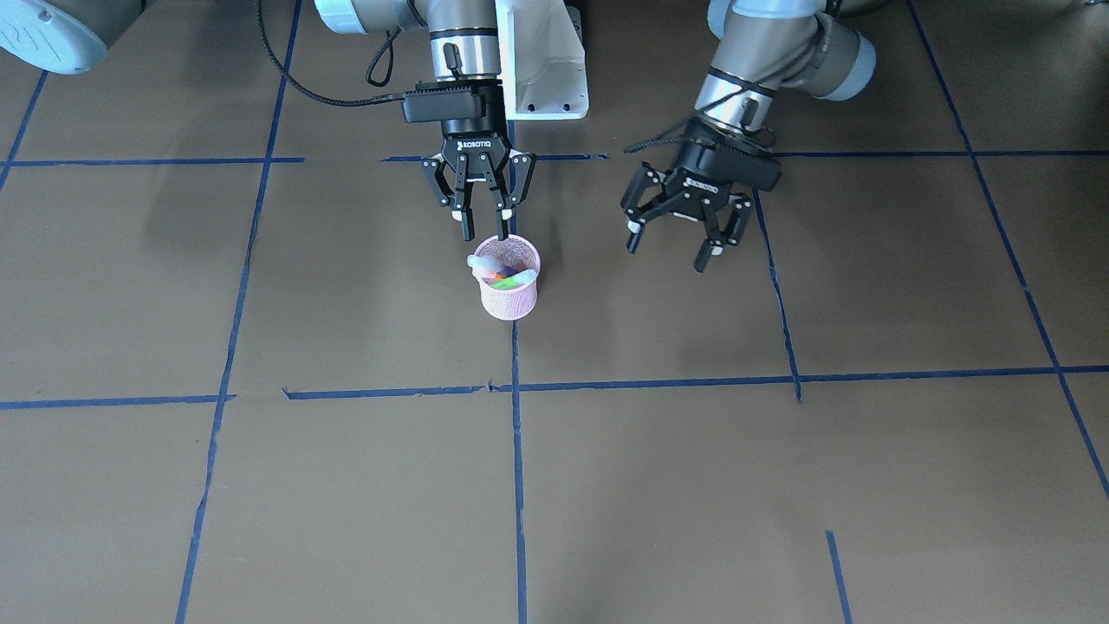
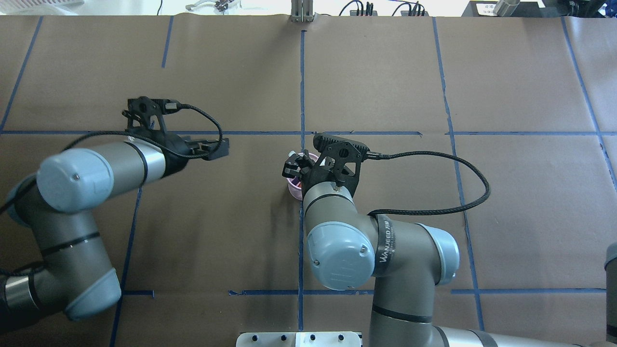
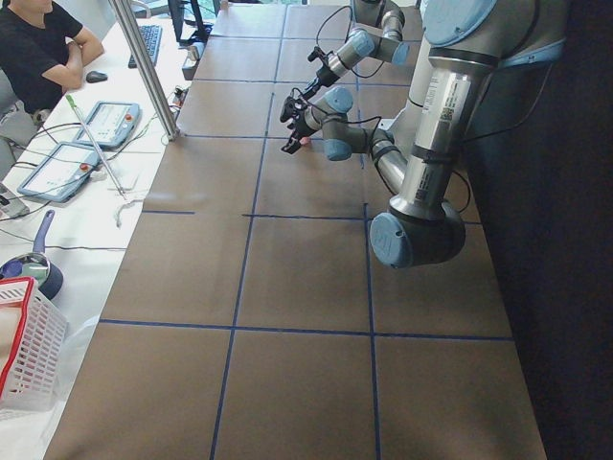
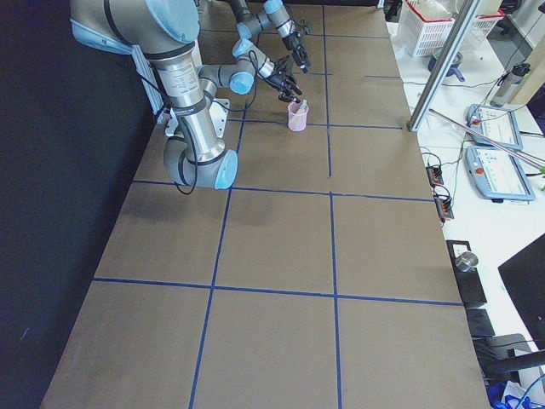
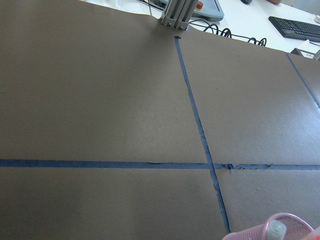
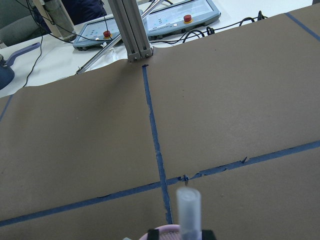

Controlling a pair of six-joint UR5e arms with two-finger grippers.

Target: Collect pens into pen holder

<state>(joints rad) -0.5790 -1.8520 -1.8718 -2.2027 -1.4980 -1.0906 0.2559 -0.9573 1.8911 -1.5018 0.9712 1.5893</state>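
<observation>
The pink mesh pen holder (image 1: 511, 299) stands on the brown table near the centre tape line. Three pens lean inside it: a purple one with a pale cap (image 1: 485, 262), an orange one (image 1: 496, 274) and a green one (image 1: 513, 279). My right gripper (image 1: 486, 232) hangs just above the holder's far rim, jaws partly open with nothing between them. In the right wrist view a pale pen cap (image 6: 189, 210) stands blurred above the pink rim (image 6: 162, 232). My left gripper (image 1: 668, 255) is open and empty, raised beside the holder. The holder's rim also shows in the left wrist view (image 5: 260, 234).
Blue tape lines divide the brown paper table cover (image 1: 780, 485). The robot's white base mount (image 1: 541, 61) sits behind the right gripper. An aluminium post (image 6: 131, 30) and operator pendants stand at the table's far edge.
</observation>
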